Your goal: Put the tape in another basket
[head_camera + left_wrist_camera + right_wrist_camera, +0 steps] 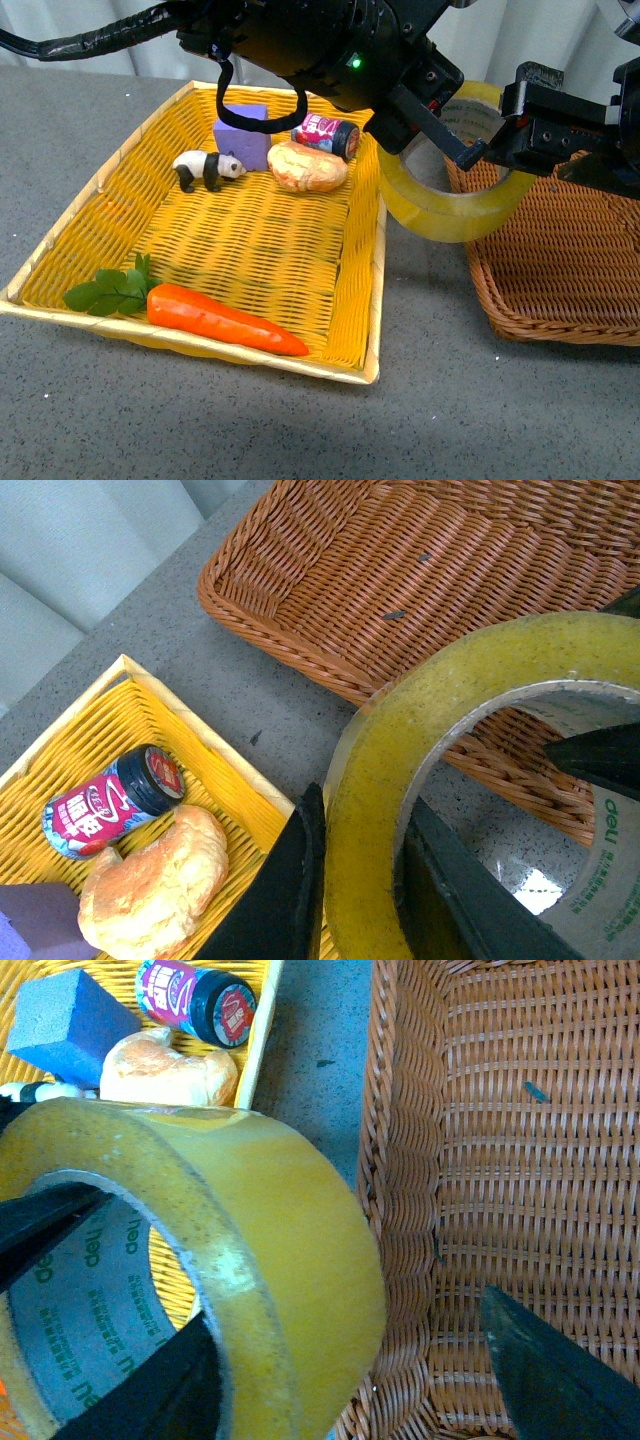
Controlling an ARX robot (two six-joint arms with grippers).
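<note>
The tape (450, 215), a wide yellowish roll with a white core printed in green, hangs in the air over the gap between the two baskets, at the left rim of the brown wicker basket (560, 270). My left gripper (425, 150) is shut on the roll's wall; in the left wrist view its fingers (290, 890) clamp the tape (370, 770). My right gripper (510, 140) is open right beside it. In the right wrist view one finger (170, 1380) is inside the tape (290, 1230) core, the other over the brown basket (520, 1160).
The bright yellow basket (250, 250) on the left holds a toy panda (208, 168), a purple block (240, 135), a red can (327, 135), a bread roll (307, 166) and a carrot (225, 320). The brown basket's floor (400, 570) is bare. Grey table (430, 410) lies between the baskets.
</note>
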